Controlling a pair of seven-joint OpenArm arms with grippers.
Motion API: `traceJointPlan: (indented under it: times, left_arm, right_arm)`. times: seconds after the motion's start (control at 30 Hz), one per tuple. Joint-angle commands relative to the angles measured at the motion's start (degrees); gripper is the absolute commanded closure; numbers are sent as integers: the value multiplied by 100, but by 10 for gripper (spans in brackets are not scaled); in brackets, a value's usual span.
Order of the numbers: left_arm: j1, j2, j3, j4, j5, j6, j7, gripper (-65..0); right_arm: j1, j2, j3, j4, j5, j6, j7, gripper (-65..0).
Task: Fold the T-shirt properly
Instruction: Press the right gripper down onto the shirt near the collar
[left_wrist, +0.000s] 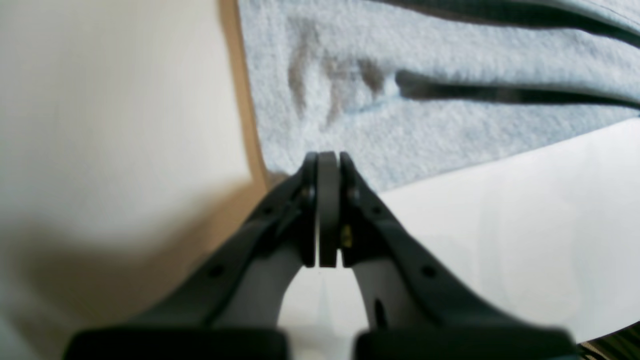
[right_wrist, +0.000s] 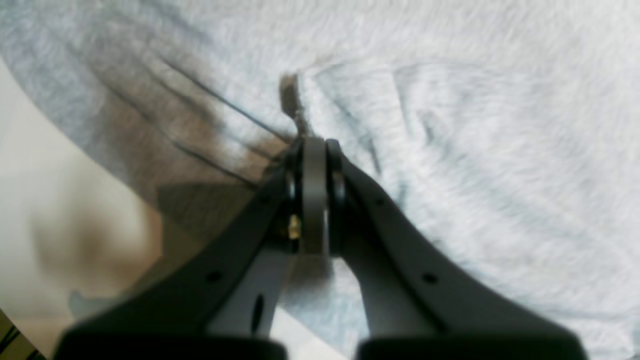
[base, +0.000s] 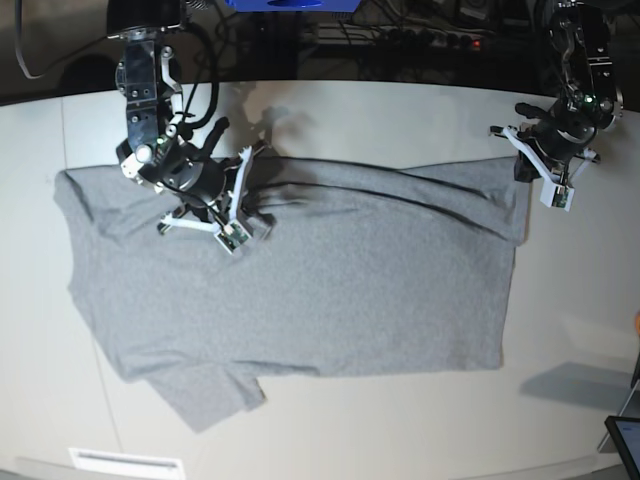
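Note:
The light grey T-shirt (base: 330, 280) lies spread flat on the white table, with one sleeve at the front left. My right gripper (base: 255, 218) rests on its upper left part. In the right wrist view this gripper (right_wrist: 314, 142) is shut, and a small pinch of T-shirt (right_wrist: 475, 125) fabric stands up just past its tips. My left gripper (base: 522, 168) sits at the shirt's far right corner. Seen from the left wrist, it (left_wrist: 328, 157) is shut at the edge of the T-shirt (left_wrist: 450, 115), whose cloth puckers toward it. A long ridge of cloth runs between the two grippers.
Bare white table (base: 560, 320) surrounds the shirt. A white label strip (base: 125, 462) lies near the front left edge. A dark device corner (base: 625, 440) shows at the front right. Cables and equipment line the dark area behind the table.

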Motion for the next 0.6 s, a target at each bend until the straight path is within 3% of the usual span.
traceJointPlan:
  times: [0.0, 0.57]
  left_arm:
    - [-12, -96, -58, 70, -32, 19, -99, 0]
    - [146, -105, -58, 79, -32, 19, -126, 0]
  right_arm:
    - [142, -2, -8, 97, 52, 4, 75, 0]
    - [881, -10, -8, -334, 43, 4, 23, 0]
